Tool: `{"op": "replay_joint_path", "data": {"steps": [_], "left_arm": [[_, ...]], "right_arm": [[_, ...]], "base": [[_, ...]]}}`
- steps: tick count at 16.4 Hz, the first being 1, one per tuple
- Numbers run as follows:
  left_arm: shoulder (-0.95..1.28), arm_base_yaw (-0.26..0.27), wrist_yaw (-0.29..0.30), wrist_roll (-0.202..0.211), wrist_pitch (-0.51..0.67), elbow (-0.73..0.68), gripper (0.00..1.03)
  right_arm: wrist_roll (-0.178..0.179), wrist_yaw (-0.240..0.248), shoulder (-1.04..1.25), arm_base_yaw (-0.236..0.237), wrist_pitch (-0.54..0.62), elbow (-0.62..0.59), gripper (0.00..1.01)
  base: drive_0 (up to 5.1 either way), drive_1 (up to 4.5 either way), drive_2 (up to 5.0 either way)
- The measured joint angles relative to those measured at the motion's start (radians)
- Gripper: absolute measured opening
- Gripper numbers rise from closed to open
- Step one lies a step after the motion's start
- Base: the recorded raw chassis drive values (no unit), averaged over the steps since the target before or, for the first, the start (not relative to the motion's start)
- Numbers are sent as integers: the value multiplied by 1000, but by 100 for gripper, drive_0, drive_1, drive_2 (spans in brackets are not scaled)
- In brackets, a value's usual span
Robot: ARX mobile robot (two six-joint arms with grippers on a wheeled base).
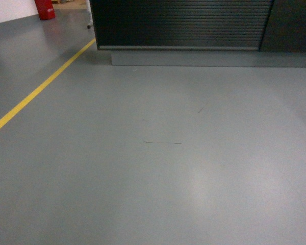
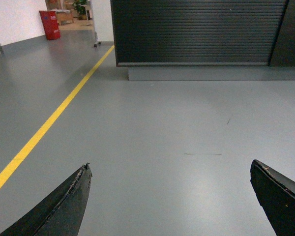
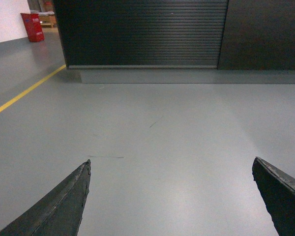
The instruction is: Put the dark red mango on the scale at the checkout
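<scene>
Nearest, the left tool [image 2: 169, 196] and right tool [image 3: 169, 196] hang spread wide and empty over bare grey floor [image 1: 158, 168], a yellow floor line [image 1: 35, 92] far left, the ribbed dark desk front [image 1: 183, 23] beyond; the mango, unseen, likely smooth and slippery, wants cradling around its middle.

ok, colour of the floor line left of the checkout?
Yellow. The floor line shows best in the left wrist view, running diagonally toward the dark ribbed checkout.

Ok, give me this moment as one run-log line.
phase: facing checkout across floor | mango: not in view | scale: not in view | left claw: open, empty | right claw: open, empty
</scene>
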Motion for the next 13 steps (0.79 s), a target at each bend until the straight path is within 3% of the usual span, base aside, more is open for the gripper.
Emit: {"op": "replay_joint_path", "data": {"steps": [13], "left_arm": [[0,0,0,0,0,0,98]], "right_arm": [[0,0,0,0,0,0,98]], "base": [[0,0,0]]}}
